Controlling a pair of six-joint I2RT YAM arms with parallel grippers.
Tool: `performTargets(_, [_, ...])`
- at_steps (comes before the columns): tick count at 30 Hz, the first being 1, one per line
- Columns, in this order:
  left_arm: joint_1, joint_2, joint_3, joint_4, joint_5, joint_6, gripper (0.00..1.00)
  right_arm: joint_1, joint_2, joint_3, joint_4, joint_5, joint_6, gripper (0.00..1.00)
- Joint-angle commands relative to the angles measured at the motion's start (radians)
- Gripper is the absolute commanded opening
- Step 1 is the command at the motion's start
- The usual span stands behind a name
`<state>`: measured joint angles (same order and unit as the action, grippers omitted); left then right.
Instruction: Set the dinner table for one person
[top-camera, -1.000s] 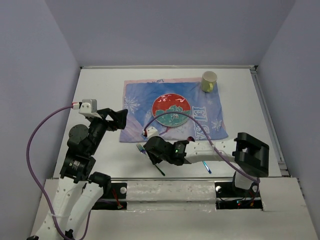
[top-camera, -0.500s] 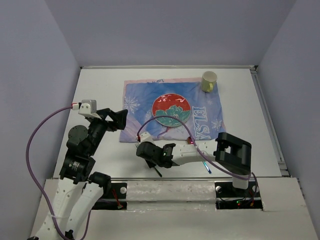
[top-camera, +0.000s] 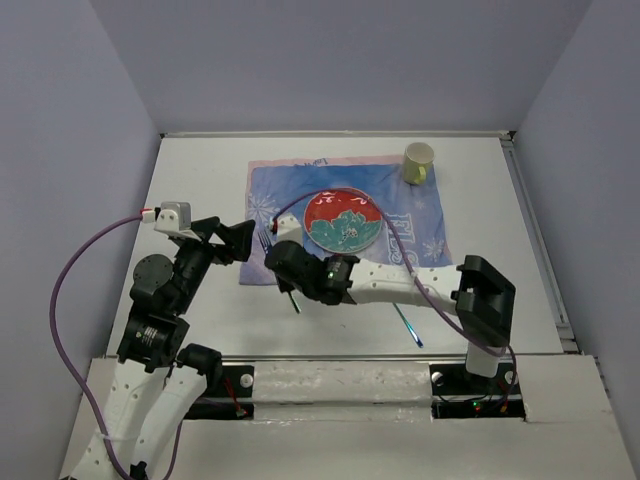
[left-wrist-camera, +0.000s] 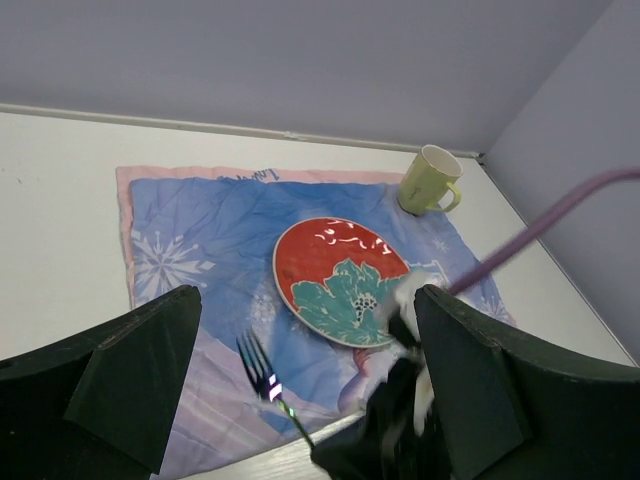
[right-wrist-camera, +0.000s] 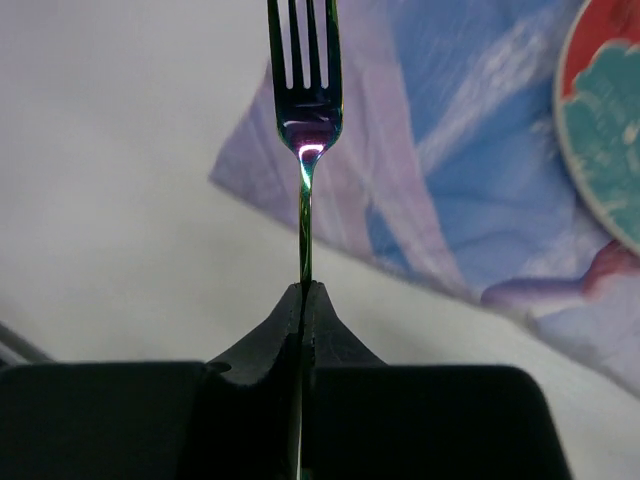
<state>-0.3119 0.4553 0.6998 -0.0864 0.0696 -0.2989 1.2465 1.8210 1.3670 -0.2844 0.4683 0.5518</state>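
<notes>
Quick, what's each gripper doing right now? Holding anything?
Left gripper: open, holding nothing.
Right gripper: closed, holding the fork by its handle.

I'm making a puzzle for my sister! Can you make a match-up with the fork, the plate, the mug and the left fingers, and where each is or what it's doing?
1 fork
2 plate
3 mug
4 left fingers

A middle of the blue mat
B wide open, empty
C pinched by the right fingers
D by the mat's far right corner

Pairs: 1-C, 2-A, 3-D, 4-B
</notes>
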Motion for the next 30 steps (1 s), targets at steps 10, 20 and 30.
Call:
performTargets(10, [-0.001,-0.024,0.001,0.042,-0.008,0.0,0.99,-0.295,0.323,0.409,0.096,0.078,0.128,0.0])
performTargets(20, [-0.019,-0.023,0.004,0.034,-0.019,-0.002,0.99,-0.348,0.454,0.484,0.093,-0.048,0.154,0.0])
performTargets(30, [-0.019,-0.014,0.004,0.034,-0.019,-0.002,0.99,-0.357,0.506,0.508,0.088,-0.074,0.165,0.32])
